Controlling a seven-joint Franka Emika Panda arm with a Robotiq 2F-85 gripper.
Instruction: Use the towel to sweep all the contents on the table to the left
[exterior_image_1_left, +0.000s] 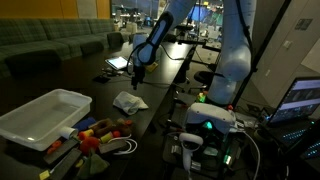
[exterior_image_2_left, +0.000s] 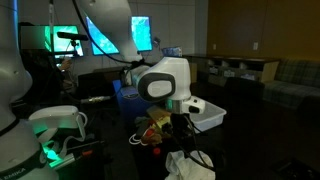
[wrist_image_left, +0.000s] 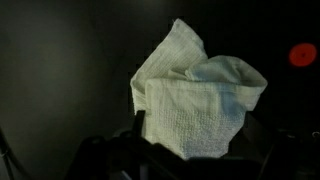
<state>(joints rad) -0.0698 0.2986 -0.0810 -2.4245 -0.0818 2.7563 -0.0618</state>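
Wrist view: a crumpled white towel (wrist_image_left: 200, 95) lies on the dark tabletop (wrist_image_left: 60, 60); in an exterior view my end effector (exterior_image_1_left: 138, 76) hangs just above it, spread wide open, so I judge this the approach step, with descending and grasping next.

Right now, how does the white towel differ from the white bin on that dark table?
The towel is a crumpled, soft heap; the bin is a rigid rectangular tub with an open top. The bin is clearly bigger than the towel. The towel lies below the gripper; the bin sits aside, by the pile of colourful items. Both are white and rest on the dark table.
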